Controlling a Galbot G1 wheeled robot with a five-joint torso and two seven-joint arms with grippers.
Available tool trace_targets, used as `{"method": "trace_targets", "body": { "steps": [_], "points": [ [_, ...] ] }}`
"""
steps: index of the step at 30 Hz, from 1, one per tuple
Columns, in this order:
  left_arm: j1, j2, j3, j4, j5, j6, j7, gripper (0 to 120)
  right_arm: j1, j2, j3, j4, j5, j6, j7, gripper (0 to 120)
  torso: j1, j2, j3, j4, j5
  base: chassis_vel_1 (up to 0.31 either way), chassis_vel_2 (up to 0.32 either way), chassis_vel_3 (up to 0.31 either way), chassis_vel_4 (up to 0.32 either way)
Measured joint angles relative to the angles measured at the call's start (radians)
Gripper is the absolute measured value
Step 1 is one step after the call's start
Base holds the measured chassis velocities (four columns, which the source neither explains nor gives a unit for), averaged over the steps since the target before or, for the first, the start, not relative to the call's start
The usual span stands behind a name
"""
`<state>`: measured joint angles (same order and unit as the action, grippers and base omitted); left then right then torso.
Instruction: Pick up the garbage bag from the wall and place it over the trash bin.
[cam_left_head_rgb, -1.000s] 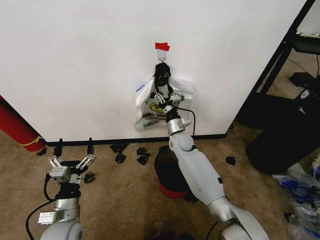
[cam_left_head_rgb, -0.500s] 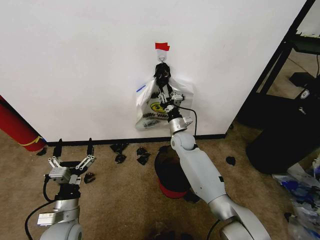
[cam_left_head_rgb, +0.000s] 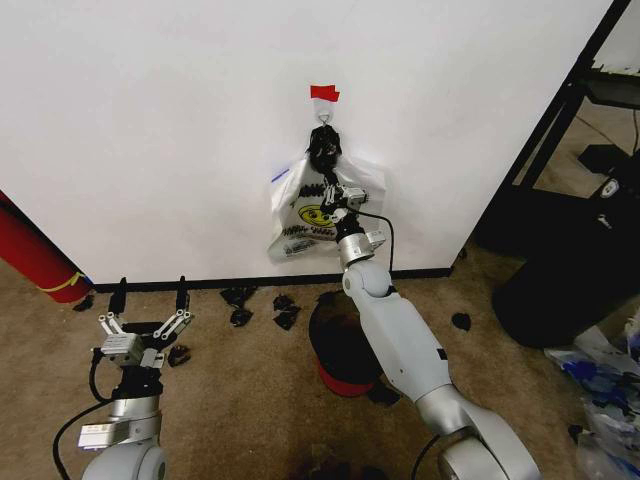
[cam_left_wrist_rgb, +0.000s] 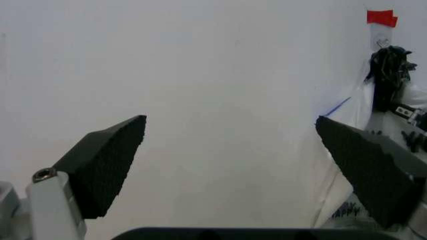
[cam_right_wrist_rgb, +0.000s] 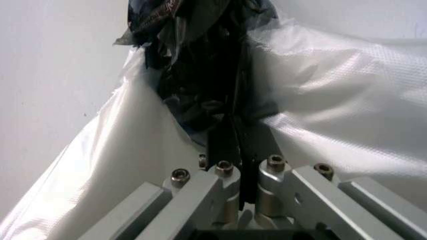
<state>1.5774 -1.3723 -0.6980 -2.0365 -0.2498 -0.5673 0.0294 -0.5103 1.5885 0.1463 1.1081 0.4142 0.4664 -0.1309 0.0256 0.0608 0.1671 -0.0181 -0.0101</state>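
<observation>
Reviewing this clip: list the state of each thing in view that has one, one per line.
Garbage bag: hanging on the wall hook, gripped near its bunched dark top.
Right gripper: raised at the wall, shut on the bag.
Left gripper: raised facing the wall, open, holding nothing.
Trash bin: upright on the floor below the bag, no bag over it.

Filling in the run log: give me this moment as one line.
right gripper: shut on garbage bag | bag: on wall hook | left gripper: open, parked raised | trash bin: floor, unlined
</observation>
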Motion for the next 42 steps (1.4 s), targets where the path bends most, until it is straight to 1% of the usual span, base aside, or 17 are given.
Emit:
{"method": "trace_targets", "body": {
  "steps": [6, 14, 22, 26, 27, 32, 35, 41, 42],
  "points": [
    [-0.004, 0.0, 0.001, 0.004, 0.0, 0.0, 0.0, 100, -0.021, -0.005, -0.006, 0.025, 0.0, 0.0, -0.012, 0, 0.0, 0.0, 0.0, 0.0, 0.0, 0.0, 0.0, 0.0, 0.0],
    [-0.01, 0.002, 0.002, 0.013, -0.004, -0.004, -0.001, 100, -0.112, -0.036, -0.019, 0.131, 0.008, -0.002, -0.06, 0, 0.0, 0.0, 0.0, -0.0001, 0.0, 0.0, 0.0, 0.0, 0.0],
    [-0.011, 0.006, 0.004, 0.014, -0.006, -0.008, -0.002, 100, -0.199, -0.064, 0.009, 0.201, 0.034, 0.003, -0.121, 0, 0.0, 0.0, 0.0, 0.0, 0.0, 0.0, 0.0, 0.0, 0.0],
    [-0.008, 0.012, 0.001, 0.007, -0.008, -0.008, -0.004, 100, -0.286, -0.095, 0.042, 0.257, 0.078, 0.01, -0.212, 0, 0.0, 0.0, 0.0, -0.0001, 0.0002, 0.0, 0.0, 0.0, 0.0],
    [-0.008, 0.012, 0.001, 0.007, -0.008, -0.008, -0.004, 100, -0.286, -0.095, 0.042, 0.257, 0.078, 0.01, -0.212, 0, 0.0, 0.0, 0.0, -0.0001, 0.0002, 0.0, 0.0, 0.0, 0.0],
    [-0.003, 0.011, 0.004, 0.001, -0.008, -0.009, -0.005, 100, -0.39, -0.134, 0.098, 0.314, 0.137, 0.025, -0.351, 0, 0.0, 0.0, 0.0, -0.0001, 0.0001, 0.0, 0.0, 0.0, 0.0],
    [0.0, 0.007, 0.008, -0.003, -0.004, -0.009, -0.005, 100, -0.42, -0.142, 0.113, 0.334, 0.149, 0.028, -0.388, 0, 0.0, 0.0, 0.0, -0.0001, 0.0002, 0.0, 0.0, 0.0, 0.0],
    [0.015, 0.002, 0.01, -0.024, 0.003, -0.01, -0.004, 100, -0.504, -0.159, 0.177, 0.385, 0.176, 0.048, -0.542, 0, 0.0, 0.0, 0.0, -0.0001, 0.0, 0.0, 0.0, 0.0, 0.0],
    [0.015, 0.002, 0.01, -0.024, 0.003, -0.01, -0.004, 100, -0.504, -0.159, 0.177, 0.385, 0.176, 0.048, -0.542, 0, 0.0, 0.0, 0.0, -0.0001, 0.0, 0.0, 0.0, 0.0, 0.0]
  ]
}}
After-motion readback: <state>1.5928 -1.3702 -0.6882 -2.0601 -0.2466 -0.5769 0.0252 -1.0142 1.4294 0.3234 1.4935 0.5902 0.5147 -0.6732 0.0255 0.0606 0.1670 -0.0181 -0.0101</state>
